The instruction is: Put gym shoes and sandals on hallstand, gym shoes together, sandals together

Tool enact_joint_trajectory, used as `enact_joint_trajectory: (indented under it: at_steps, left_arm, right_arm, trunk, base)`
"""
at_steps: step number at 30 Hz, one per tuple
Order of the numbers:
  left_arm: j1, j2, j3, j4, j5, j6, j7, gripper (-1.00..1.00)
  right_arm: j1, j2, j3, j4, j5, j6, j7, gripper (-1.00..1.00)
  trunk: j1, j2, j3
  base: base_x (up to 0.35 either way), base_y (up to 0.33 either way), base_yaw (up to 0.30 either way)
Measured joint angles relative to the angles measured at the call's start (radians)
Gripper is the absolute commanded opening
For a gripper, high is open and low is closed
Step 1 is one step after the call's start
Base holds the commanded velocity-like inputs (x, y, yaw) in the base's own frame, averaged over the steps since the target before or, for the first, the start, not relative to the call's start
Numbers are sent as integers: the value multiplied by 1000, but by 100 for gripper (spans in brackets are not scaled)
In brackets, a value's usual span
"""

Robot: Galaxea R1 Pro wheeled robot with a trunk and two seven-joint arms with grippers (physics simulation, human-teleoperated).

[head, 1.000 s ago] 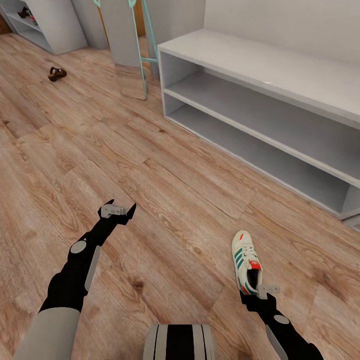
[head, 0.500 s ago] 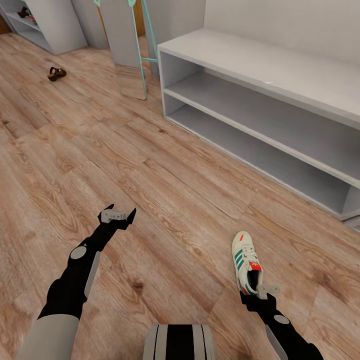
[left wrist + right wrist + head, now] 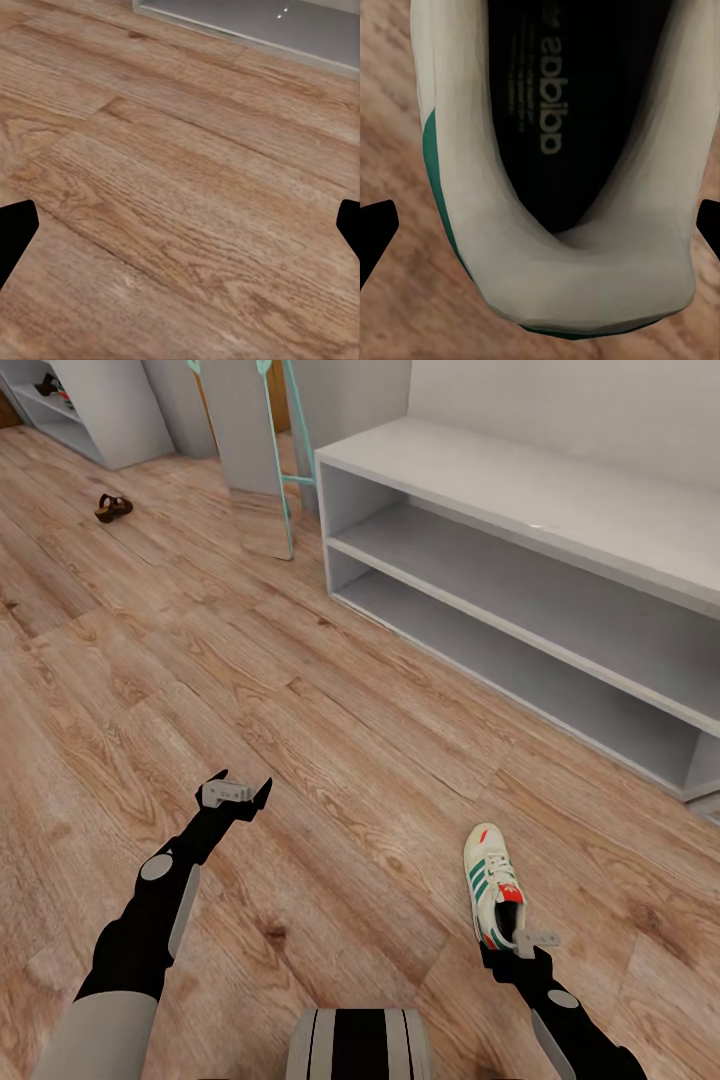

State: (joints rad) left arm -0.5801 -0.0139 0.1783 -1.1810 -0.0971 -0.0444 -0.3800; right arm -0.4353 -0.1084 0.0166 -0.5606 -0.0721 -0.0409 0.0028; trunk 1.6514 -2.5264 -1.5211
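Sneaker (image 3: 493,884): lying on the wood floor (image 3: 330,760), heel beneath the wide-open right gripper (image 3: 521,950). Left gripper (image 3: 237,790): hanging open, holding nothing. Sandal (image 3: 113,508): lying far off. White bench (image 3: 520,490): standing alongside.

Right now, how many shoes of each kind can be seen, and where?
Sneakers: 1, on the floor by the right tool
Sandals on the floor: 1
Shoes on the far grey shelf unit: some at, too small to count
Total countable: 2
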Motion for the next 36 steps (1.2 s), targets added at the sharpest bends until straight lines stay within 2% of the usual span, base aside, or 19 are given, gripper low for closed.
enact_joint_trajectory:
  at_steps: [36]
  left_arm:
    - [1, -2, 0, 0, -1, -1, -5, 100]
  right_arm:
    - [0, 0, 0, 0, 0, 0, 0, 100]
  trunk:
    - [0, 0, 0]
  base:
    - [17, 0, 0]
